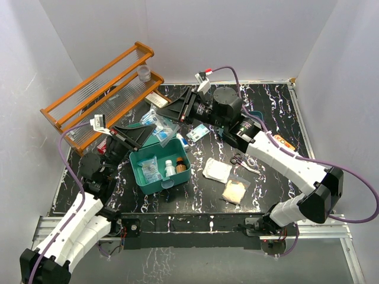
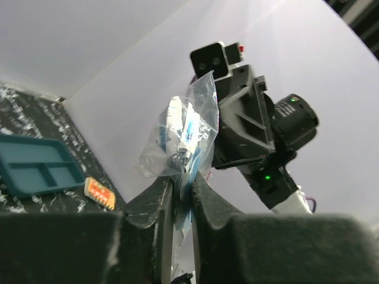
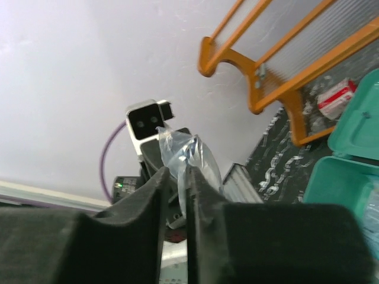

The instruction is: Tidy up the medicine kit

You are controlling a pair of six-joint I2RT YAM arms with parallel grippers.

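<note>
Medicine kit (image 1: 153, 188) sits open on the tabletop (image 1: 201, 196); just above it we hold one clear bag (image 1: 159, 123), left pincer (image 2: 182, 192) and right pincer (image 3: 176, 183) both clenched on it.

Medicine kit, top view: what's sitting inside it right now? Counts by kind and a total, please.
White bottle: 1
Brown bottle: 1
Clear pouch: 1
Total inside the medicine kit: 3
Bag held between the left end effector and right end effector: not counted.
</note>
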